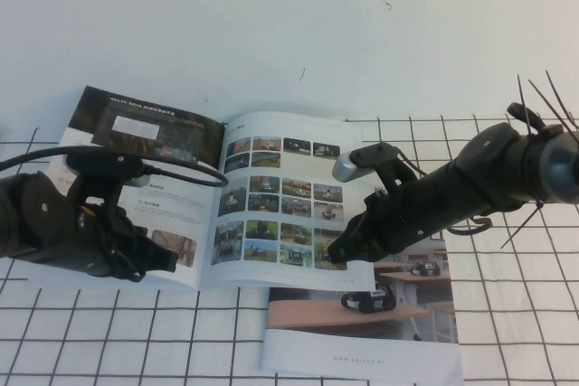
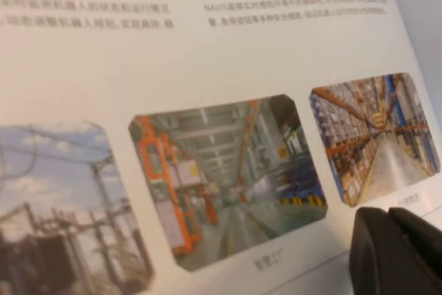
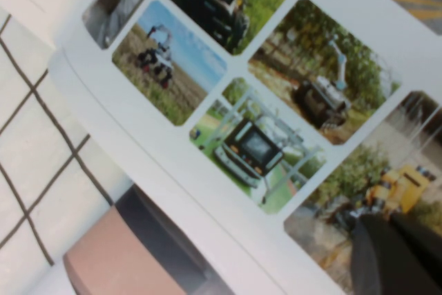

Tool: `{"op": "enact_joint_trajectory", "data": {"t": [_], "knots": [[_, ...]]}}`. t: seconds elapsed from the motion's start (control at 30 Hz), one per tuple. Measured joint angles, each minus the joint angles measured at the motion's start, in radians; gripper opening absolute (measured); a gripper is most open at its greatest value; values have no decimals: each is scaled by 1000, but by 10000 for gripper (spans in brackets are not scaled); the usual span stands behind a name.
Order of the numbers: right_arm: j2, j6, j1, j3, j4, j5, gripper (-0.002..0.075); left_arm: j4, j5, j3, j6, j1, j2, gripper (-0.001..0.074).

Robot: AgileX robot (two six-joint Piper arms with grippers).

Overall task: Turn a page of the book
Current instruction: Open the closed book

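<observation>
The book [image 1: 237, 133] lies open on the table. The page [image 1: 127, 146] lies flat on its left half, with the dark banner photo and small pictures face up; it fills the left wrist view [image 2: 207, 53]. My left gripper [image 1: 168, 259] is shut, its tips [image 2: 395, 243] hovering over that page's near corner. The right half shows a leaf with a grid of many small photos [image 1: 282, 196], also in the right wrist view [image 3: 228, 101]. My right gripper [image 1: 336, 250] is shut, its tips [image 3: 395, 243] on that leaf's near right corner.
A second booklet [image 1: 362, 332] with a wooden-desk room cover lies partly under the book's near right corner, and shows in the right wrist view [image 3: 117, 246]. The table [image 1: 507, 314] has a black grid on white. A cable [image 1: 181, 172] crosses the left page.
</observation>
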Motion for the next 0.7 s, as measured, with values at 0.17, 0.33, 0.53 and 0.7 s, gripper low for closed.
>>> {"op": "enact_joint_trajectory", "data": {"t": [0.17,0.33,0.53,0.7], "knots": [[0,0,0,0,0,0,4,26,17,0,-59,2,0,-2],[-7,0,0,0,-9,0,3,50,43,0,-83,2,-2,-2],[-49,6,0,8,-54,-7,3,50,81,0,-81,2,-131,-2],[-139,38,0,12,-64,-17,3,50,127,0,-70,2,-341,-2]]}}
